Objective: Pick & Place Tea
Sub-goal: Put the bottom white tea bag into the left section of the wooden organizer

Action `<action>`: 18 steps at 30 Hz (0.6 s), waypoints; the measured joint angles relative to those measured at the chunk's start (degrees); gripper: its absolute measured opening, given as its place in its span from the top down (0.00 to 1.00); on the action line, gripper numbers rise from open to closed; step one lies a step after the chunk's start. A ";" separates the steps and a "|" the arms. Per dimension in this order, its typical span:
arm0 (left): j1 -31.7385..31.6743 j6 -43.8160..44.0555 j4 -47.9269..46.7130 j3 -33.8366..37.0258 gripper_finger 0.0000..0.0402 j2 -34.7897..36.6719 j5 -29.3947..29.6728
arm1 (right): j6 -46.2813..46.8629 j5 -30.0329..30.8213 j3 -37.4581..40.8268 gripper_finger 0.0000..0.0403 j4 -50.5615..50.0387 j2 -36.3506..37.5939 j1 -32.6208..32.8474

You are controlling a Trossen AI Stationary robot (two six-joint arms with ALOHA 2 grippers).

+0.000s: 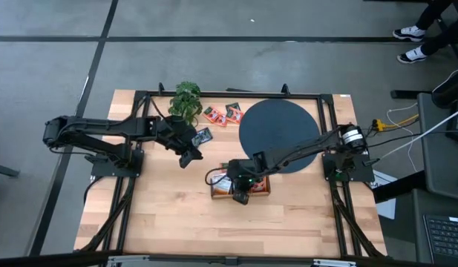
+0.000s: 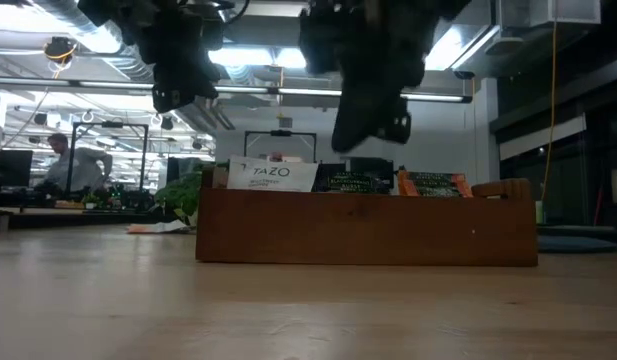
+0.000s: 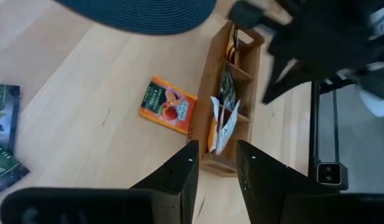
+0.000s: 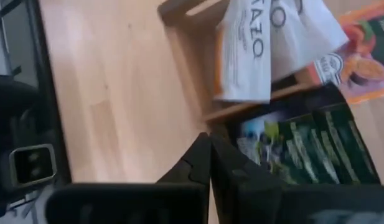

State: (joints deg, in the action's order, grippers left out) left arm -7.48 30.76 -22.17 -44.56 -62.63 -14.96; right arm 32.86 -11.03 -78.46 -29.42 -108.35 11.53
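Note:
The tea shows as small flat packets. White ones (image 4: 251, 43) and a dark one (image 4: 304, 149) stand on edge in a wooden box (image 2: 368, 230). An orange one (image 3: 168, 104) lies flat on the table against the box's far side. More orange ones (image 1: 221, 115) and a dark teal one (image 1: 203, 136) lie near the plant. My right gripper (image 4: 210, 146) is shut and hangs just above the box's packets (image 2: 350, 140); nothing shows between its fingers. My left gripper (image 3: 215, 165) stands open and empty over the table left of the box (image 1: 188, 156).
A large black disc (image 1: 279, 135) lies at the far right of the table. A small green plant (image 1: 186, 100) stands at the far edge. Bare wood (image 1: 177, 222) stretches along the near side. A black frame (image 1: 329, 104) runs around the table.

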 joint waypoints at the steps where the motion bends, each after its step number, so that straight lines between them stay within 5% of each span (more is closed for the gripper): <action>1: 0.06 0.00 0.26 0.00 0.75 0.00 -0.03 | 0.01 0.35 0.00 0.99 1.11 -0.64 0.00; 18: 0.38 0.48 1.06 -0.04 0.75 0.68 -0.11 | -1.77 7.38 -0.02 0.99 0.21 -1.23 -0.99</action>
State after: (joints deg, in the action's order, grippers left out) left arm -7.09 31.24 -21.10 -44.60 -61.95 -15.07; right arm 31.09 -3.65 -78.48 -29.21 -109.58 10.54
